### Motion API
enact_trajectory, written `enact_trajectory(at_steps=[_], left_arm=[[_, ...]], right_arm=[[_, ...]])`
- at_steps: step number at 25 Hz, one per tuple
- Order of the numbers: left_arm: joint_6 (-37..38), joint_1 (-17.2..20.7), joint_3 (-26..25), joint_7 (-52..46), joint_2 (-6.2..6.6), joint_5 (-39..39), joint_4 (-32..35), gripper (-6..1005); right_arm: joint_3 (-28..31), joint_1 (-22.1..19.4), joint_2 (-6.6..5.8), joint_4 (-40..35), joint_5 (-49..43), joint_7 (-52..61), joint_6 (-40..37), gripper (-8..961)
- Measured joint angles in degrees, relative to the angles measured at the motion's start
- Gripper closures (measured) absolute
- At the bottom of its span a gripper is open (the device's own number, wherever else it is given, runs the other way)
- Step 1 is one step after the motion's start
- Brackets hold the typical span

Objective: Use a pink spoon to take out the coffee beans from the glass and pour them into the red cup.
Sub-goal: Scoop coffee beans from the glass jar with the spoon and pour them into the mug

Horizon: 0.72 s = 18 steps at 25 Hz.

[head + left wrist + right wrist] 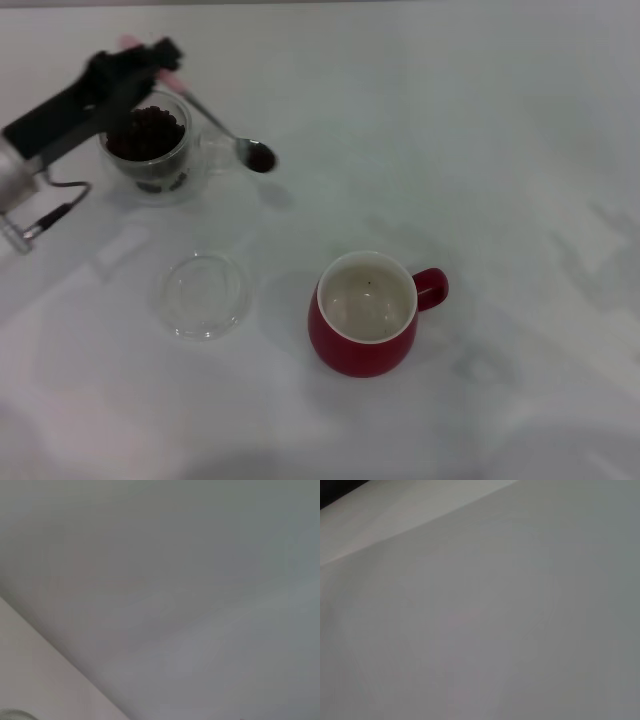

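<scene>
In the head view my left gripper (150, 62) is at the far left, above the glass (150, 150), shut on the pink handle end of the pink spoon (215, 125). The spoon slants down to the right. Its metal bowl carries coffee beans (260, 158) and hangs just right of the glass, above the table. The glass holds many more dark beans (148, 132). The red cup (368, 315) stands upright at the centre front, handle to the right, its cream inside nearly empty. My right gripper is out of view.
A shallow clear round glass dish (204, 295) lies in front of the glass, left of the red cup. The white table (480, 150) stretches out to the right. Both wrist views show only bare pale surface.
</scene>
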Motion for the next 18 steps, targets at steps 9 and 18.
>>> enact_trajectory(at_steps=[9, 18], left_arm=[[0.0, -5.9, 8.9, -0.3, -0.45, 0.0, -1.3, 873], [-0.1, -9.1, 19.8, 0.5, -0.63, 0.0, 1.4, 873]], right_arm=[[0.1, 0.0, 0.35, 0.0, 0.4, 0.0, 0.1, 350], [0.1, -0.1, 0.47, 0.0, 0.5, 0.3, 0.1, 349]])
